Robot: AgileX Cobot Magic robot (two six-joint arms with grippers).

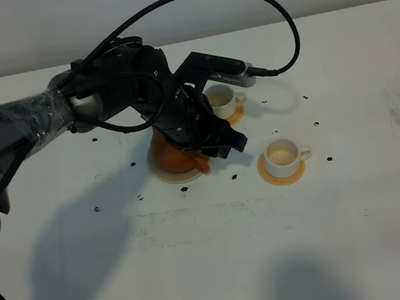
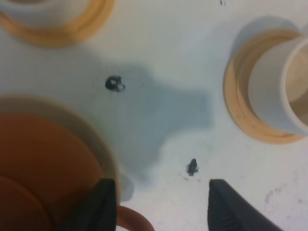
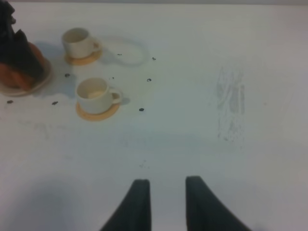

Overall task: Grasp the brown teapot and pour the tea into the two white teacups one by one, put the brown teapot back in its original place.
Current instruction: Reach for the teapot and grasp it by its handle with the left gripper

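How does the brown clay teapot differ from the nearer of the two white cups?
The round reddish-brown clay teapot is dark and much bigger; the small white teacup is pale, cream inside. The teapot sits on a wide beige coaster, the teacup on a smaller orange coaster. The teapot is half hidden under the left tool; the teacup stands in the open. Both stand upright and have a side handle.

High view looks down on table (image 1: 390, 228); left wrist close above teapot (image 2: 43, 159) — right wrist distant, same cups (image 3: 94, 94).

The teapot (image 1: 170, 159) looks matt clay (the teacups (image 1: 283, 155) smooth, glazed).
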